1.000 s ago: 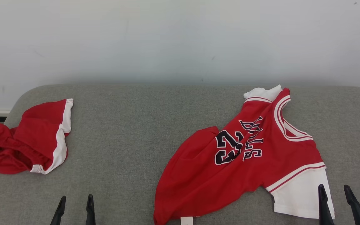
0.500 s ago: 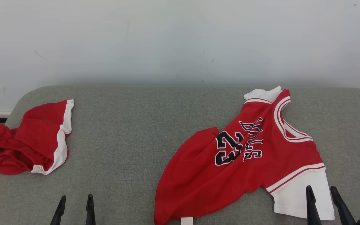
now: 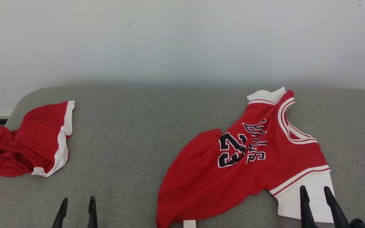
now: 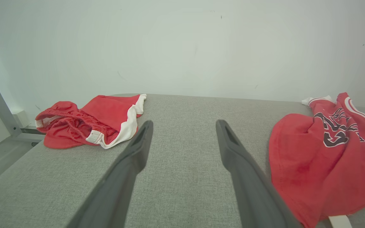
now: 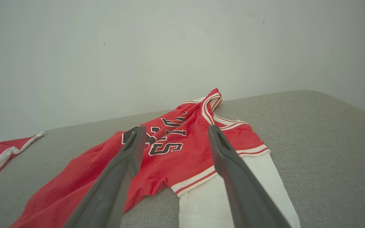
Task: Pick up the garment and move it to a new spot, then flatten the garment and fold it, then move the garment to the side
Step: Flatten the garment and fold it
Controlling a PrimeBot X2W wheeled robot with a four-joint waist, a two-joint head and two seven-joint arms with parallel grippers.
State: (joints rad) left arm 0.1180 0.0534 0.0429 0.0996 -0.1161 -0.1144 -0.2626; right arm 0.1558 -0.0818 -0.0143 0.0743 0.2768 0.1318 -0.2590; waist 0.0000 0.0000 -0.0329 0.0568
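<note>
Red jersey (image 3: 246, 161) is laid right of centre on grey surface (image 3: 138, 126), hem at 7 o'clock, collar at 1 o'clock; white sleeve (image 3: 293, 199) at its 5 o'clock is overhung by the nearer right hand (image 3: 315, 188), spread empty like the left hand (image 3: 78, 199).

Jersey (image 3: 233, 171) hem and white tag (image 3: 189, 224) run off the head view's bottom edge. Right pincer (image 3: 315, 187) covers a bit of the white sleeve (image 3: 315, 179). Lettering (image 3: 255, 139) is creased, so part of the word's folded away.
</note>
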